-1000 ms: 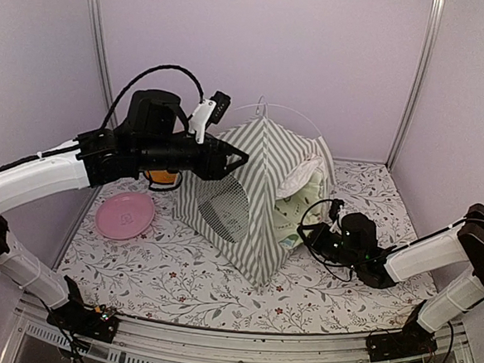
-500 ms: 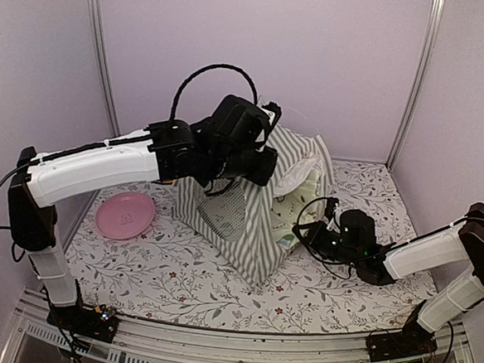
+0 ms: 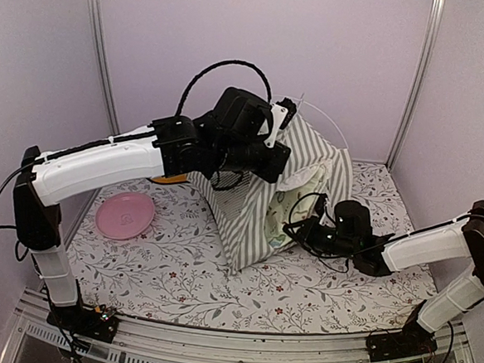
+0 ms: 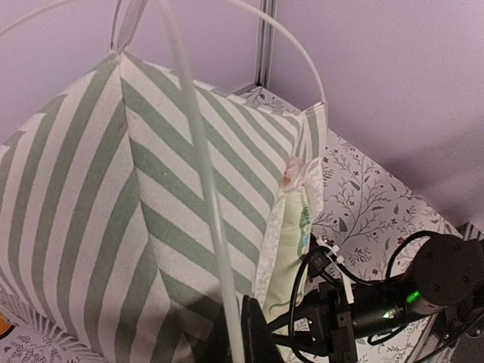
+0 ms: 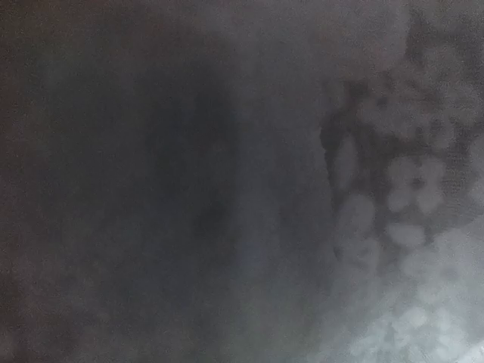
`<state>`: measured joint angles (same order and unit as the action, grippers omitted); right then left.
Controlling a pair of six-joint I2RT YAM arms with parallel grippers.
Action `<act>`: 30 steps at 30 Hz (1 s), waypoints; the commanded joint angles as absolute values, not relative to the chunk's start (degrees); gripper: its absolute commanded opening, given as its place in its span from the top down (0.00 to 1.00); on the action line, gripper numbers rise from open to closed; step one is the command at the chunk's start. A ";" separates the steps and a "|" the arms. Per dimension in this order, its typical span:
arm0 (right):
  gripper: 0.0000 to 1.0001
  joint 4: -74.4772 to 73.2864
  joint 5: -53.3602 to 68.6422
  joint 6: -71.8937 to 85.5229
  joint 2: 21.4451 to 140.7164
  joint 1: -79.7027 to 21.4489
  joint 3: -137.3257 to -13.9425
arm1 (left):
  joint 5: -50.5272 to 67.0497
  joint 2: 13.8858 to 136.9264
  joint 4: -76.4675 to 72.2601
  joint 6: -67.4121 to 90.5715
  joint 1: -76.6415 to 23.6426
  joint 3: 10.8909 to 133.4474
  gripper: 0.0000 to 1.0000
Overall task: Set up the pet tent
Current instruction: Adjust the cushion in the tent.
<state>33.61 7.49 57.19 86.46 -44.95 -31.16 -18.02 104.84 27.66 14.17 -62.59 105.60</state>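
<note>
The pet tent stands mid-table, sage-green and white striped, with its lace door curtain facing right. My left gripper reaches over its top. In the left wrist view the left gripper is shut on a thin white pole that runs down the striped side. My right gripper is shut and pressed low into the doorway against the pale printed mat. The right wrist view is dark and blurred, with fabric against the lens, so I cannot tell whether it pinches any.
A pink plate lies at the left on the floral table cover. An orange bowl peeks out under my left arm. Lilac walls with metal posts close in the back and sides.
My left arm swung right over the tent and its gripper closed on the pole. The tent turned, its top shifting right and its front corner left. My right gripper edged left, staying shut.
</note>
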 commanded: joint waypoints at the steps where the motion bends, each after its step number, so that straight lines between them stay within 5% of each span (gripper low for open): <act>1: 1.00 28.84 0.27 59.30 86.05 -45.14 -33.70 | -8.59 103.62 23.05 15.32 -61.62 104.12 1.00; 10: 1.00 24.14 -4.67 56.48 89.79 -46.61 -34.96 | -3.64 100.63 16.98 25.78 -56.85 94.45 1.00; 16: 0.65 20.96 -4.36 51.50 86.53 -47.51 -34.44 | -2.69 99.43 15.64 27.46 -55.29 90.88 1.00; 20: 0.57 16.52 -4.22 49.02 82.84 -48.15 -35.48 | -3.15 99.11 15.76 27.50 -55.15 90.38 1.00; 24: 0.56 14.81 -5.07 49.77 77.42 -48.21 -33.39 | -3.34 98.84 15.77 27.28 -55.02 90.02 1.00; 30: 0.69 13.31 -5.62 50.47 78.41 -48.19 -34.19 | -2.71 99.00 15.48 26.89 -55.02 90.00 1.00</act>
<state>15.75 -4.25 50.81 76.97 -47.97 -33.69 -4.08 99.96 14.02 26.63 -55.22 91.13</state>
